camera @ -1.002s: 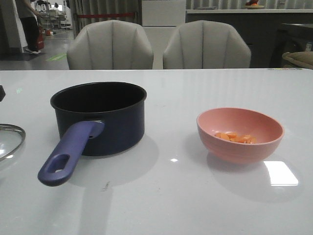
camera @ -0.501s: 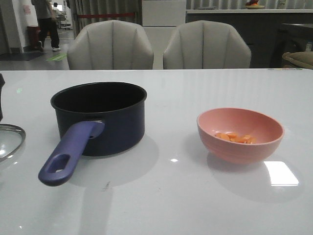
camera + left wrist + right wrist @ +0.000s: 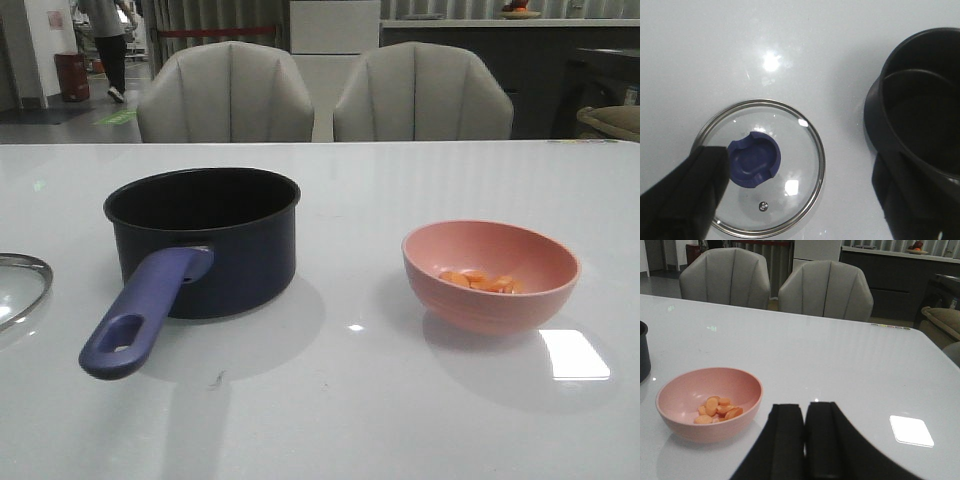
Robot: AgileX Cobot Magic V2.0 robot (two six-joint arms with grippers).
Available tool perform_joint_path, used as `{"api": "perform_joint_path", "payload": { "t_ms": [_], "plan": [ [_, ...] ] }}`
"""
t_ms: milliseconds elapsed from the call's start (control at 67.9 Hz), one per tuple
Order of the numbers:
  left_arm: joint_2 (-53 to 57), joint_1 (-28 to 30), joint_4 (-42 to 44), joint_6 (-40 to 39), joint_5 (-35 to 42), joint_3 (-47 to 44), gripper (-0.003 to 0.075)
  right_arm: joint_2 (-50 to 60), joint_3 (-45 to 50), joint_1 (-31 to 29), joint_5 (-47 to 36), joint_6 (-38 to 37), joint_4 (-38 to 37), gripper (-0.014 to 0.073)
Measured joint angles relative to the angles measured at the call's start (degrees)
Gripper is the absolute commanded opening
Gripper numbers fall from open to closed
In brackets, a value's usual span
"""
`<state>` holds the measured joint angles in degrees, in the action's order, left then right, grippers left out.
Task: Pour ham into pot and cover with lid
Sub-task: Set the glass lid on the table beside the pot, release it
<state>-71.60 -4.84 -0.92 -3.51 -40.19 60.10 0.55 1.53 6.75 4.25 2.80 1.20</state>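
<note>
A pink bowl (image 3: 710, 402) sits on the white table (image 3: 840, 360). Inside it lies the ham (image 3: 717, 409), a few little orange pieces in a small heap at the bottom. The right gripper (image 3: 805, 440) is just beside the bowl, low over the table. Its two black fingers (image 3: 785, 440) are pressed together, with nothing between them. A bit of the dark pot (image 3: 644, 352) peeks in at the edge. Two grey chairs (image 3: 825, 290) stand behind the table.
</note>
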Motion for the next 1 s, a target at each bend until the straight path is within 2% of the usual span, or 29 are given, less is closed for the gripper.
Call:
{"api": "perform_joint_path", "payload": {
  "t_ms": [177,354,752,1002],
  "plan": [
    [13.96,-0.13,-1.62,0.0,6.06,-8.86,0.0617,0.0,0.0,0.0,0.0,0.0,0.0,0.0158],
    [29.54,-3.16,-2.03,0.0,12.46,-18.48,0.0617,0.0,0.0,0.0,0.0,0.0,0.0,0.0158],
    [60.09,-9.2,-2.02,0.0,12.97,-34.6,0.0617,0.0,0.0,0.0,0.0,0.0,0.0,0.0158],
    [66.01,-11.68,-2.02,0.0,12.97,-39.79,0.0617,0.0,0.0,0.0,0.0,0.0,0.0,0.0158]
  ]
}}
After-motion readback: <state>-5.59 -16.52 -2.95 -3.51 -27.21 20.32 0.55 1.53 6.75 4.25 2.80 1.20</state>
